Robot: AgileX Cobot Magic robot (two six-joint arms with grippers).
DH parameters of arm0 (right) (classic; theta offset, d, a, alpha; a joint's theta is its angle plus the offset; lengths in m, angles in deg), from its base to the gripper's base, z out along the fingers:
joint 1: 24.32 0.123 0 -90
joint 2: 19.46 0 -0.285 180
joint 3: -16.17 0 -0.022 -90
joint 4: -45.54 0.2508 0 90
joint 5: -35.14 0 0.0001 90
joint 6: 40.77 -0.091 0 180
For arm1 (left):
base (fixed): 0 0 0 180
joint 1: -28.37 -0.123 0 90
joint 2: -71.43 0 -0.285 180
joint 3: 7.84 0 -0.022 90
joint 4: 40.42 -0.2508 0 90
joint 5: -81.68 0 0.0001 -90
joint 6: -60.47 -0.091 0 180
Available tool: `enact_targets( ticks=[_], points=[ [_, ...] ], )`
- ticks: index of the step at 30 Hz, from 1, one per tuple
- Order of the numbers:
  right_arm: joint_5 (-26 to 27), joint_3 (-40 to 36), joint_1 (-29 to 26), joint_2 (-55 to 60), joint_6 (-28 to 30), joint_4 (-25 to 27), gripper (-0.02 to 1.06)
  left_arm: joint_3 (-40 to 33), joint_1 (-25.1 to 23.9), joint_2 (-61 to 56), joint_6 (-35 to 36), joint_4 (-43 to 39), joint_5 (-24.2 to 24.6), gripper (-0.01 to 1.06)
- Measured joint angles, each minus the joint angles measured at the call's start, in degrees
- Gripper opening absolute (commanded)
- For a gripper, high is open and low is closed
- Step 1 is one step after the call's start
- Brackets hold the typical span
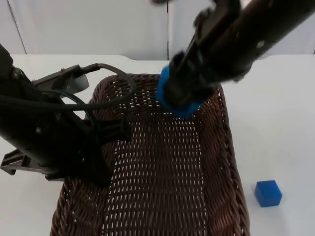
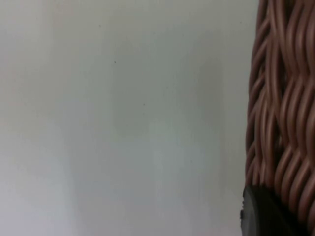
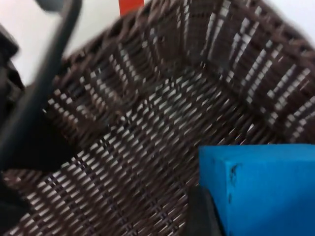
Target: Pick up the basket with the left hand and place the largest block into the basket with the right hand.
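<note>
Blue block (image 1: 179,105) gripped in right tool (image 1: 184,98), over basket (image 1: 162,162)

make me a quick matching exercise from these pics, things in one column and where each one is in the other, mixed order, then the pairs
Things:
1. large blue block
2. small blue cube
3. dark brown woven wicker basket
4. left hand

Places:
A. on the white table beside the basket
B. at the basket's left rim
C. in the right hand, over the basket
D. between the two arms

Pairs: 1-C, 2-A, 3-D, 4-B
</note>
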Motion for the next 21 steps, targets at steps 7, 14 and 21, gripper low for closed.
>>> enact_targets(
  ticks=[7,14,21],
  points=[
    [0.0,0.0,0.0,4.9,-0.1,0.1,0.52,0.0,0.0,0.0,0.0,0.3,0.1,0.0],
    [0.8,0.0,0.0,5.4,-1.5,0.2,0.7,0.0,0.0,0.1,0.2,0.5,0.3,0.0],
    [0.8,0.0,0.0,5.4,-1.7,0.2,0.71,0.0,0.0,0.1,0.2,0.8,0.4,0.0]
  ],
)
